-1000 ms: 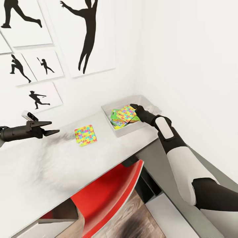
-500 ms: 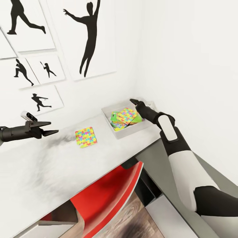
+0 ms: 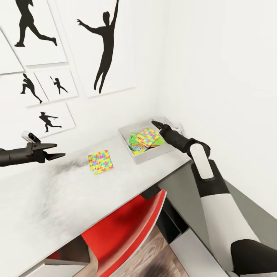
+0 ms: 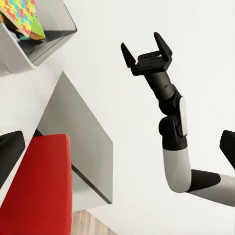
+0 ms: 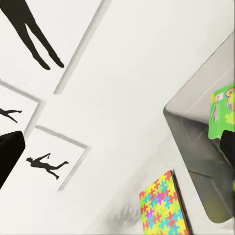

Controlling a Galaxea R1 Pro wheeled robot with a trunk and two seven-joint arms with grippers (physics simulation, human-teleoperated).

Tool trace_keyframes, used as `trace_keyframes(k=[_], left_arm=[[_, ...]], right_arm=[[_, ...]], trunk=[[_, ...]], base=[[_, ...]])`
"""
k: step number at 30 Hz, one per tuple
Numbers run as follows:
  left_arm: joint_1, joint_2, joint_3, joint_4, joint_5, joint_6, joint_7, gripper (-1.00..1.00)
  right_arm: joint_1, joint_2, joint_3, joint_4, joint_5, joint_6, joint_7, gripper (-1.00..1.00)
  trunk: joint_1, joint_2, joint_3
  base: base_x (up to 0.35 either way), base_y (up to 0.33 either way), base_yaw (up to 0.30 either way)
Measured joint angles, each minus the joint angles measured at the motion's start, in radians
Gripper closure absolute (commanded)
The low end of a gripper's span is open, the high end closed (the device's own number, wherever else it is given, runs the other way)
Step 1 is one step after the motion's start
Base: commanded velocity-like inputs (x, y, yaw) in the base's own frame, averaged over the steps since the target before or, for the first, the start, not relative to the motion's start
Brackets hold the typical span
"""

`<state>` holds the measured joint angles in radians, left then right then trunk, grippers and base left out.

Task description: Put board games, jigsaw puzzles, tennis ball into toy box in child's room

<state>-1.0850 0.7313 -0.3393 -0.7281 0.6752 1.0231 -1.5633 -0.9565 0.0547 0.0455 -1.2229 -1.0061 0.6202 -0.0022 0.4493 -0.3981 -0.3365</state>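
On the table [image 3: 127, 181], one puzzle [image 3: 100, 162] lies flat between our two arms, a little apart from the toy box [image 3: 127, 129], where a second puzzle [image 3: 147, 137] rests on top of the game boxes [image 3: 135, 143]. Our right gripper [image 3: 157, 124] hangs over the far side of the box with jaws released and empty, as the left wrist view shows [image 4: 147, 48]. Our left gripper [image 3: 54, 151] is also spread and empty, above the table and well apart from the puzzle. The puzzle is thin, so we think the fingers must come down at its edge, or slide it to the table rim first. A red chair [image 3: 127, 223] under the table and the near wall limit the reach; the ball we cannot see
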Motion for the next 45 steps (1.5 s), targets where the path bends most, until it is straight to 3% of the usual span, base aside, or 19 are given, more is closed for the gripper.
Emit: trace_keyframes(k=[5,12,21,31,36,45], left_arm=[[0.006,0.010,-0.001,0.001,0.002,-0.002,0.000,-1.00],[0.031,0.039,-0.006,0.001,0.002,-0.003,0.000,-1.00],[0.096,0.052,-0.007,-0.008,0.003,-0.051,-0.001,-1.00],[0.198,0.064,-0.008,-0.008,0.002,-0.119,-0.002,-1.00],[0.240,0.084,-0.007,-0.006,0.003,-0.147,-0.002,-1.00],[0.256,0.121,-0.007,-0.006,0.009,-0.170,-0.003,-1.00]], right_arm=[[0.070,-0.016,0.000,-0.087,-0.001,0.008,0.001,-1.00],[0.221,-0.063,-0.006,-0.258,-0.004,0.047,0.004,-1.00],[0.377,-0.085,-0.021,-0.320,-0.007,0.064,0.050,-1.00],[0.439,-0.089,-0.060,-0.326,-0.004,0.066,0.269,-1.00],[0.504,-0.108,-0.089,-0.326,-0.001,0.063,0.357,-1.00],[0.619,-0.143,-0.151,-0.325,0.008,0.058,0.525,-1.00]], trunk=[[0.000,0.000,0.008],[0.000,0.000,0.020],[0.001,0.000,0.035],[0.000,0.000,0.051],[0.000,0.000,0.059],[0.000,0.000,0.074]], base=[[0.000,0.000,0.000],[0.000,0.000,0.000],[-0.133,0.000,0.000],[-0.080,0.000,0.000],[-0.007,0.000,0.000],[-0.001,0.000,0.000]])
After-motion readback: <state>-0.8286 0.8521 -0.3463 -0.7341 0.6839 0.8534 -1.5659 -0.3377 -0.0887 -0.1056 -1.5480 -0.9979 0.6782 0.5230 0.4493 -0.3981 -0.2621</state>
